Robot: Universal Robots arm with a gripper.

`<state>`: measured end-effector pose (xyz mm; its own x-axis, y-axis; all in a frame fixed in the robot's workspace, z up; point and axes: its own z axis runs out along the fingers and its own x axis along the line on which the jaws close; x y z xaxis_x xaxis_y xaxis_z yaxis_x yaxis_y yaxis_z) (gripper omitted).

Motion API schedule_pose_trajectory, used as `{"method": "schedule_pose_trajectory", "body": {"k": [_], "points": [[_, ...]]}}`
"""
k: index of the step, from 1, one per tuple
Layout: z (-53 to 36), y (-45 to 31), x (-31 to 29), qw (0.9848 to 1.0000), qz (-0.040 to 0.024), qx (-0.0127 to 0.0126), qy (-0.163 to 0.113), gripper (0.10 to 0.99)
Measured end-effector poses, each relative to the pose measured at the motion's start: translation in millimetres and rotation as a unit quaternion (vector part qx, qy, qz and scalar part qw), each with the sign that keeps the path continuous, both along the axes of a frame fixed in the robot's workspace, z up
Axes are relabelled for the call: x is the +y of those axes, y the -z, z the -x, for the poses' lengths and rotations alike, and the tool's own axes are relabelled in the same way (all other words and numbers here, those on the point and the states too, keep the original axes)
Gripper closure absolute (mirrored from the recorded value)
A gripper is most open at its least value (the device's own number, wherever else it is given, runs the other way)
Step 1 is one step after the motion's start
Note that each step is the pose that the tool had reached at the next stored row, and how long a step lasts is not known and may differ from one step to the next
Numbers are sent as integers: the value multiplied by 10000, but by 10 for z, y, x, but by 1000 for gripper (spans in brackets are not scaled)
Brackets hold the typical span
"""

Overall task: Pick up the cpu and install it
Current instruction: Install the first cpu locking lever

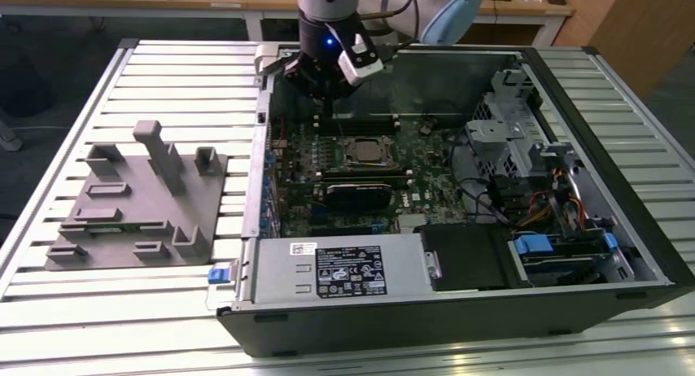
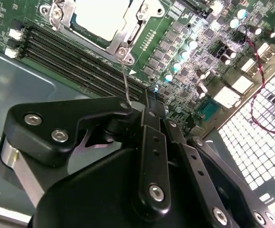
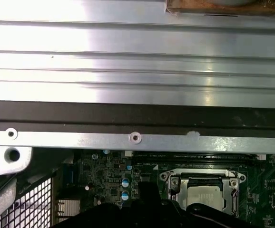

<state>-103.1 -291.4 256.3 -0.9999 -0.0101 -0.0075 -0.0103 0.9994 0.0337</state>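
The small square cpu (image 1: 363, 150) with its silver-grey metal top lies seated in the socket on the green motherboard (image 1: 434, 201), framed by the metal retention bracket (image 2: 123, 35); it shows pale and flat in both wrist views (image 2: 102, 16) (image 3: 205, 195). The motherboard sits inside an open black computer case (image 1: 608, 189) lying on its side on the slatted metal bench (image 1: 163, 67).

The black gripper (image 1: 324, 107) hangs above the board at the far part of the case in the exterior view, just beyond the socket and apart from the cpu. In the second wrist view its black linkages (image 2: 149, 156) come together toward a narrow tip near the black memory slots (image 2: 80, 59) beside the socket; the jaws appear drawn together with nothing between them.

On the exterior view's left, close beside the case, a grey plastic tray (image 1: 142, 205) with upright blocks rests on the bench. A grey power supply box (image 1: 337, 270) with a label lies at the near edge of the case.
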Motion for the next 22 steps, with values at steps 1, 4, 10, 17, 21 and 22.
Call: {"method": "schedule_pose_trajectory", "body": {"k": [1,4,10,17,21,22], "points": [[-3,-1,1,10000,0,0,-1,980],[-35,0,5,10000,0,0,0,980],[-145,4,6,10000,0,0,0,980],[-340,20,8,10000,0,0,2,980],[-351,30,3,9999,-100,0,30,980],[-357,31,1,9999,-119,1,34,980]]}}
